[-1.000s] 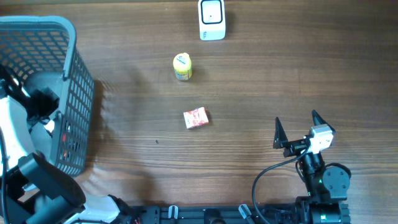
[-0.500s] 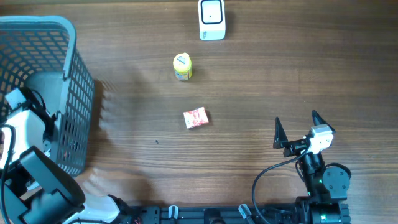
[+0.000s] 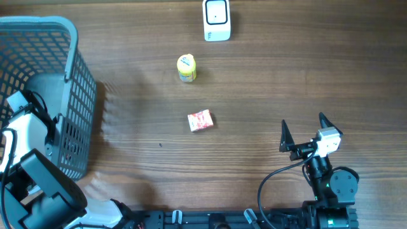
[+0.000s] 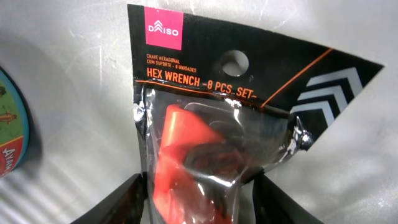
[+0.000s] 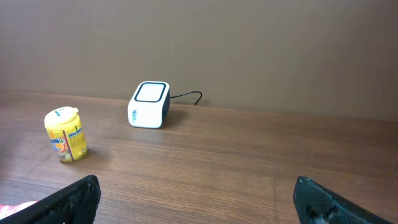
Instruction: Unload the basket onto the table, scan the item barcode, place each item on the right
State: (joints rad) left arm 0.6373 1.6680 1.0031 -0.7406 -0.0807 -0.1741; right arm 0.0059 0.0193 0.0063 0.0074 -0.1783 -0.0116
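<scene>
Left wrist: your left gripper (image 4: 196, 180) is straddling the black-and-orange plastic hex wrench packet (image 4: 205, 93), long axis running away from the fingers, header end far; grip unclear. Right gripper (image 3: 303, 122) is gaping wide, empty.

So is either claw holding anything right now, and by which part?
The right gripper is open and empty. The left gripper straddles the clear lower part of the hex wrench pack; whether it grips yet cannot be told.

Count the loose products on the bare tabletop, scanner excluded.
2: the yellow tub near the scanner, and the red packet mid-table. The basket holds others, mostly hidden.
</scene>
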